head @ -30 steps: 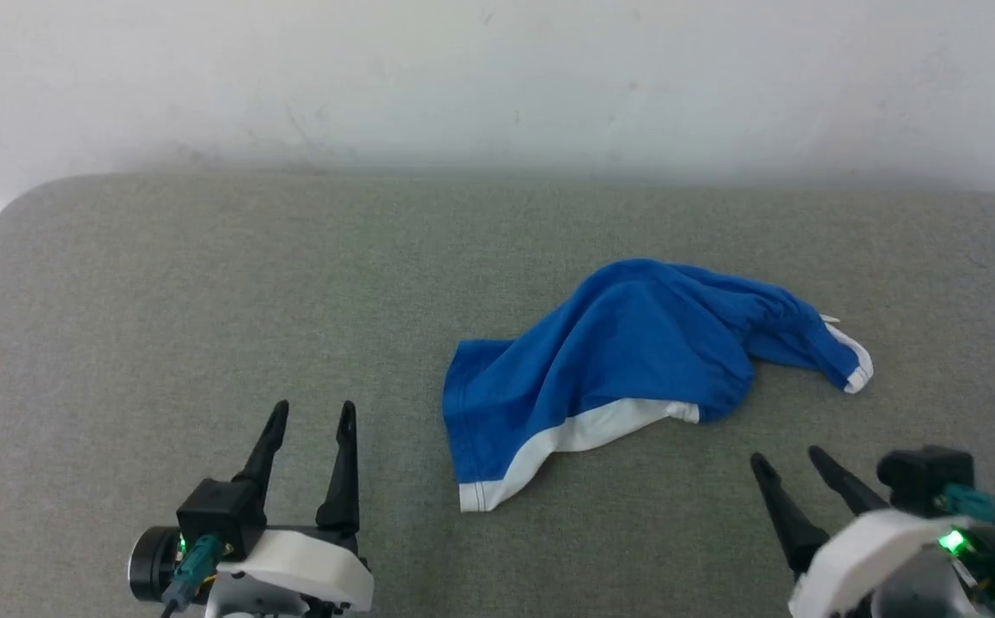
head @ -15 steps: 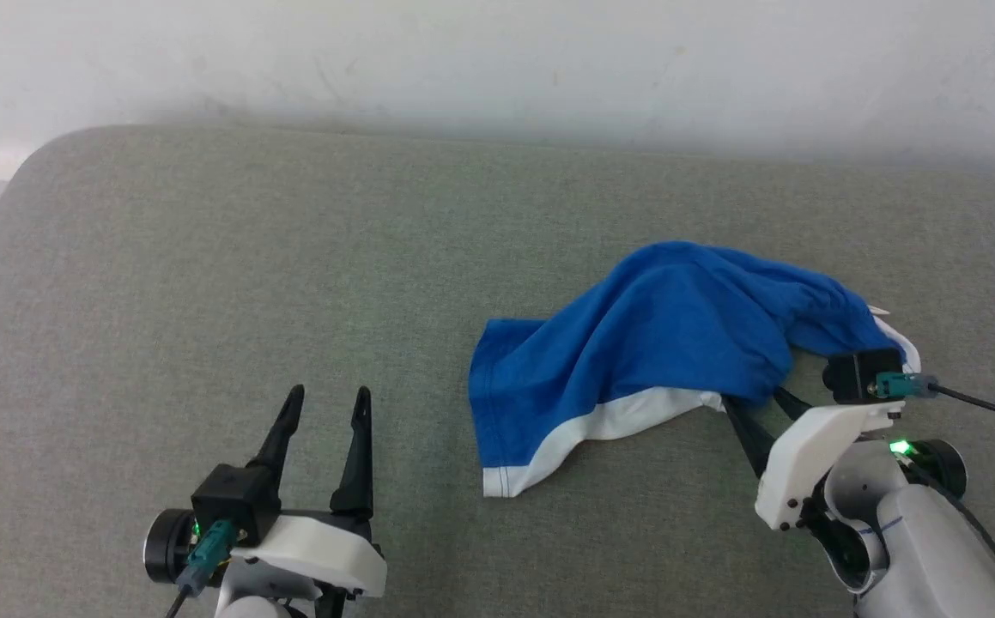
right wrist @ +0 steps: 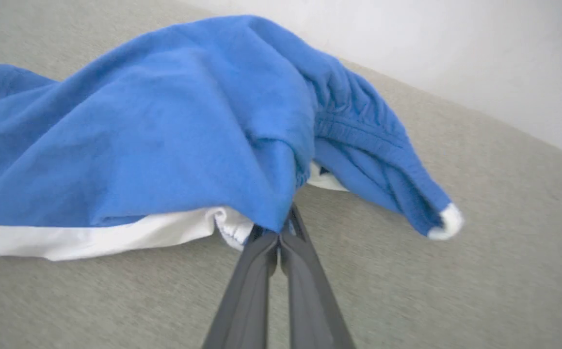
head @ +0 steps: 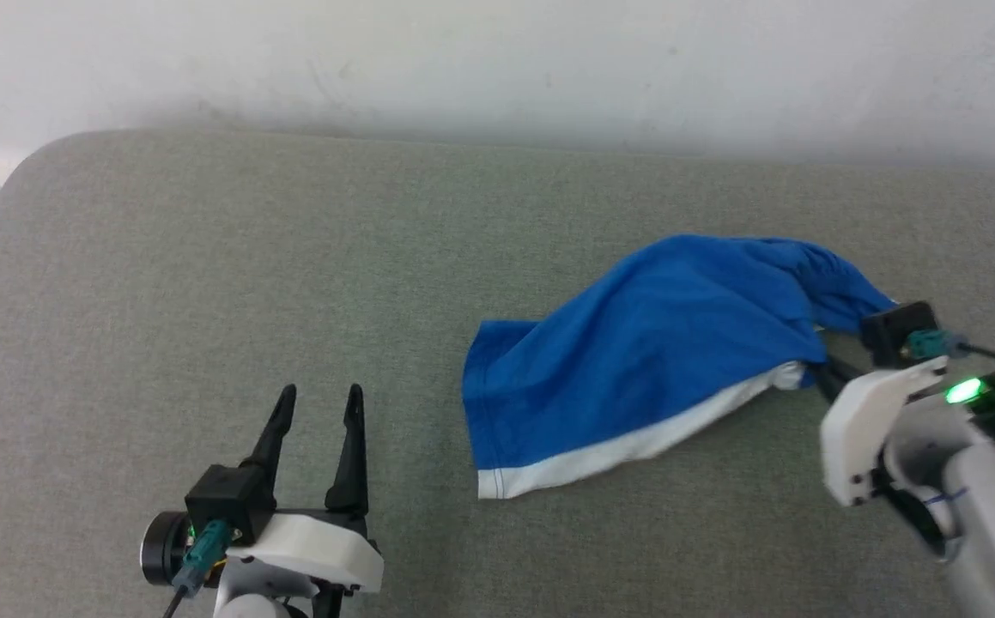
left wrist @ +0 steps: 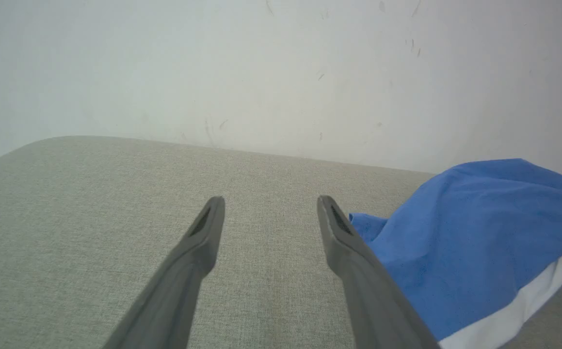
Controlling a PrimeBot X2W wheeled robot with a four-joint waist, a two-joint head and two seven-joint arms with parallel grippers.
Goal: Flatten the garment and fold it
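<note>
The blue garment (head: 652, 360) lies crumpled on the grey cushion (head: 205, 257), right of centre, with its white hem trim along the near edge. My right gripper (head: 815, 371) is shut on the garment's right edge where blue fabric meets white trim; in the right wrist view the fingers (right wrist: 281, 252) pinch the cloth (right wrist: 164, 135), and the gathered waistband droops to the right. My left gripper (head: 317, 396) stands open at the lower left, apart from the garment. In the left wrist view its fingers (left wrist: 344, 242) frame bare cushion, with the garment (left wrist: 474, 242) just to the right.
A white wall (head: 497, 69) rises behind the cushion's far edge. The cushion's rounded left corner (head: 25, 172) drops off beside a pale ledge. Open grey surface spreads left of the garment and in front of it.
My right gripper reached the garment's right edge, shut on it and pulled it rightward, stretching the white hem out. The left gripper stayed open in place. The head camera shifted slightly.
</note>
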